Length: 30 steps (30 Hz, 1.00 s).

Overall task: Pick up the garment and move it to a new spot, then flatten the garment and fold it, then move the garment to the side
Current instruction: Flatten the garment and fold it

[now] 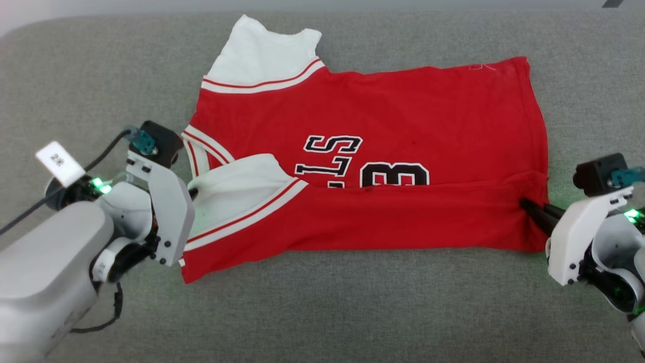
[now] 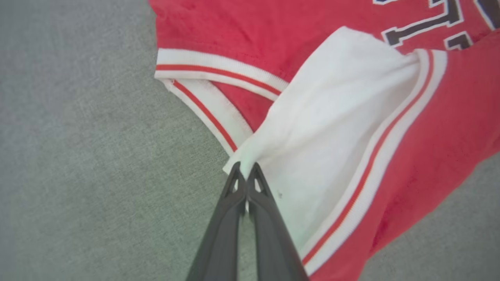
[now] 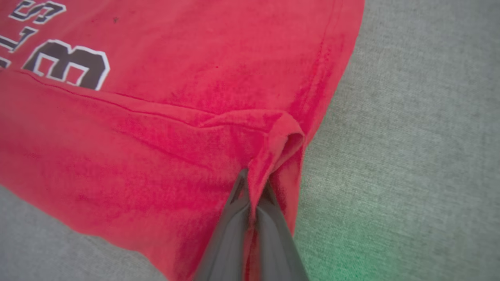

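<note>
While my left gripper (image 2: 246, 171) is pinching the tip of a white sleeve end (image 2: 332, 117), its two dark fingers pressed together on the cloth, my right gripper (image 3: 253, 185) is clamping a bunched fold at the hem corner (image 3: 287, 132) on the opposite side, fingers likewise closed tight on red fabric. Between the two grips, the garment (image 1: 403, 111) is lying spread sideways across a gray fabric surface (image 1: 352, 312), neck toward my left and hem toward my right. Its near edge is sitting doubled over onto the body as a long red band (image 1: 378, 222), the crease running from one gripper to the other and covering the lower part of the black-and-white lettering (image 1: 332, 151) and a numeral (image 1: 395, 174). The pinched sleeve is lying folded inward over the chest, its red-and-white stripe trim (image 2: 390, 128) slanting beside it. Just beyond my left fingertips, the striped V-neck collar (image 2: 211, 105) is resting flat on the surface. At the far side, the other white sleeve (image 1: 262, 50) is sticking out past the shoulder, flat and unfolded. A white paper tag (image 1: 59, 162) is showing on the cable near my left wrist.
</note>
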Available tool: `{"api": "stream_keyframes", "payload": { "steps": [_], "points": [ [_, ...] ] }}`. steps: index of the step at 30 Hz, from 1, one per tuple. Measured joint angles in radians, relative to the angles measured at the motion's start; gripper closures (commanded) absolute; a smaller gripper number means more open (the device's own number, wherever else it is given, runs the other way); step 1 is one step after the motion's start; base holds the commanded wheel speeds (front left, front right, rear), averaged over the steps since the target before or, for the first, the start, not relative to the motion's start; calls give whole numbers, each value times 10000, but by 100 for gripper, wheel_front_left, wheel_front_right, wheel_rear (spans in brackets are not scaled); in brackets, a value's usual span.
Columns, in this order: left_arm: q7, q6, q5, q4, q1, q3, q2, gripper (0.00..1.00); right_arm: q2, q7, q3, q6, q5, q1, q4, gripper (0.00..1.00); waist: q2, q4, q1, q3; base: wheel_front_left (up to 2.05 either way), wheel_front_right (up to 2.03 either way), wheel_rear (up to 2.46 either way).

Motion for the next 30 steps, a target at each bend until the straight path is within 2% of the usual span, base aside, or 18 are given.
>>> {"api": "stream_keyframes", "payload": {
  "steps": [4, 9, 10, 11, 12, 13, 14, 15, 16, 17, 20, 21, 30],
  "points": [
    [167, -343, -228, 915, -91, -82, -416, 100, 90, 259, 201, 2, 169, -388, 397, 100, 0, -42, 0, 81, 0, 0, 0],
    [341, -570, -510, 1847, -224, -90, -886, 100, 173, 481, 412, 6, 399, -755, 844, 100, 0, -68, 0, 103, 0, 0, 0],
    [355, -629, -525, 2015, -265, -100, -968, 97, 188, 531, 453, 6, 439, -815, 913, 100, 0, -68, 0, 94, 0, 0, 0],
    [384, -642, -577, 2167, -300, -100, -1049, 79, 198, 564, 487, 6, 516, -880, 986, 100, 1, -69, 0, 83, 0, 0, 0],
    [389, -681, -642, 2322, -321, -84, -1126, 53, 209, 571, 535, 6, 564, -920, 1053, 100, 0, -76, 0, 72, 0, 0, 0],
    [389, -681, -671, 2472, -347, -61, -1198, 9, 221, 575, 579, 6, 583, -976, 1137, 100, 0, -80, 0, 60, 0, 0, 0],
    [387, -681, -675, 2602, -369, -52, -1275, 0, 232, 610, 610, 6, 596, -1034, 1218, 100, 0, -78, 0, 45, 0, 0, 0],
    [391, -679, -732, 2713, -394, -38, -1348, 0, 255, 650, 639, 6, 635, -1087, 1294, 100, 0, -75, 0, 26, 0, 0, 0],
    [387, -673, -748, 2807, -422, -17, -1406, 0, 272, 662, 658, 6, 650, -1123, 1367, 93, 0, -72, 0, 1, 0, 0, 0],
    [351, -665, -742, 2894, -465, 0, -1436, 0, 290, 683, 671, 6, 663, -1155, 1448, 80, 0, -68, 0, -27, 0, 0, 0],
    [272, -708, -742, 3057, -531, 13, -1521, 0, 324, 828, 736, 8, 754, -1267, 1647, 52, 0, -42, 0, -146, 0, 0, 0],
    [274, -709, -756, 3093, -530, 12, -1557, 0, 326, 894, 759, 6, 780, -1277, 1684, 0, 0, -30, 0, -200, 0, 0, 0],
    [113, -585, -832, 2585, -427, 109, -1285, 0, 102, 623, 497, 0, 731, -1110, 1716, 0, 0, 138, 0, -871, 0, 0, 0]
  ]
}}
